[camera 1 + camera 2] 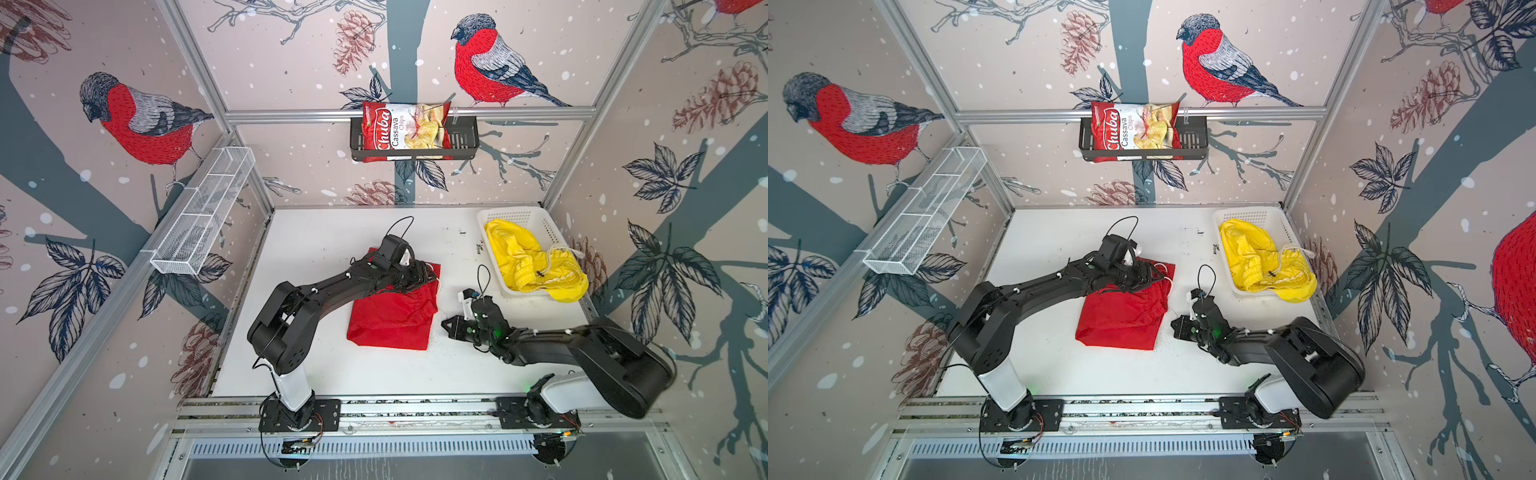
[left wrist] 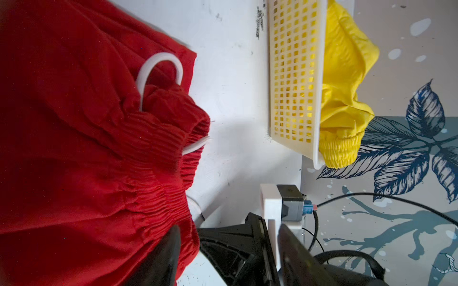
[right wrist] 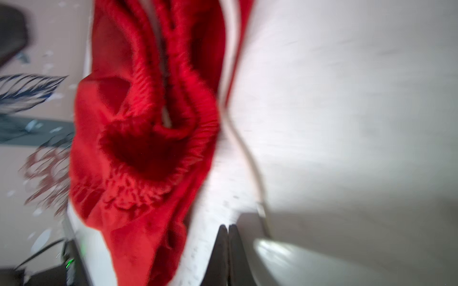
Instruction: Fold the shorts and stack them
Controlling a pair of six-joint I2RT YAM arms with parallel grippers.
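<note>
Top views, red shorts: In both top views the red shorts (image 1: 390, 320) (image 1: 1121, 320) lie folded on the tabletop (image 1: 332, 365). They are right under the left gripper (image 1: 422, 272) and just beside the tip of the right gripper (image 1: 446, 326).
Top views, yellow shorts: The yellow shorts (image 1: 528, 262) sit bunched in the basket (image 1: 519, 216), past the right gripper. One part hangs over the rim.
Left wrist, left gripper: Its fingers (image 2: 171, 247) stand apart with nothing between them. The puffy waistband and a white string (image 2: 158, 59) lie beside one finger.
Right wrist, right gripper: The picture is blurry, but the fingers (image 3: 221, 247) are pressed together and hold nothing. The string runs close by.
What could go wrong: The string may catch on a finger and pull the fold open. Tugging the yellow shorts may drag the basket along.
</note>
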